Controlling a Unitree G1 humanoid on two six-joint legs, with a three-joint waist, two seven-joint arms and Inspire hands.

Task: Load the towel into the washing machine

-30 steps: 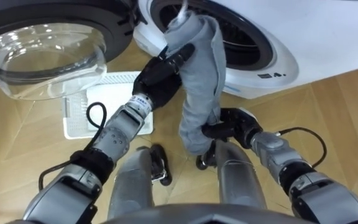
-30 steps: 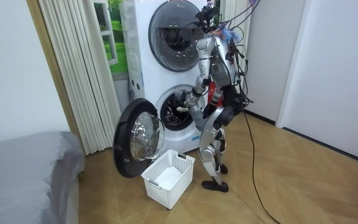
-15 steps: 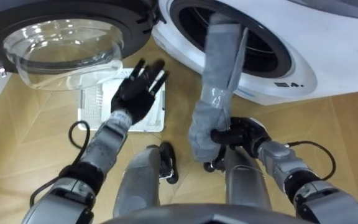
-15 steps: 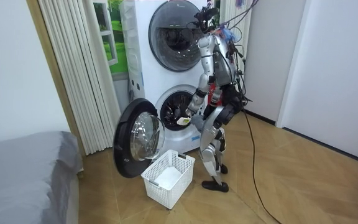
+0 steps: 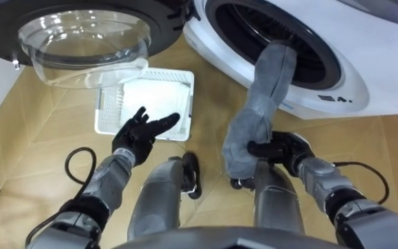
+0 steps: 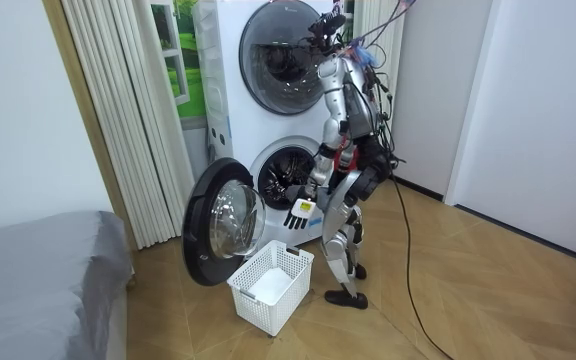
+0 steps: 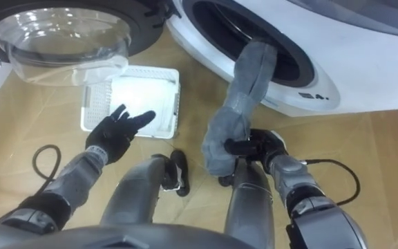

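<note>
Above your right hand [image 5: 287, 148], fingers curled on its lower end, the towel [image 5: 260, 97] runs up to the drum [image 5: 235, 21] mouth; left hand [image 5: 142, 133] open, well apart. Feed it upward, I'd judge.

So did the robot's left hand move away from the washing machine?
Yes. The left hand has dropped away from the washing machine's drum opening, where it was at the towel, and now hangs open above the white basket.
</note>
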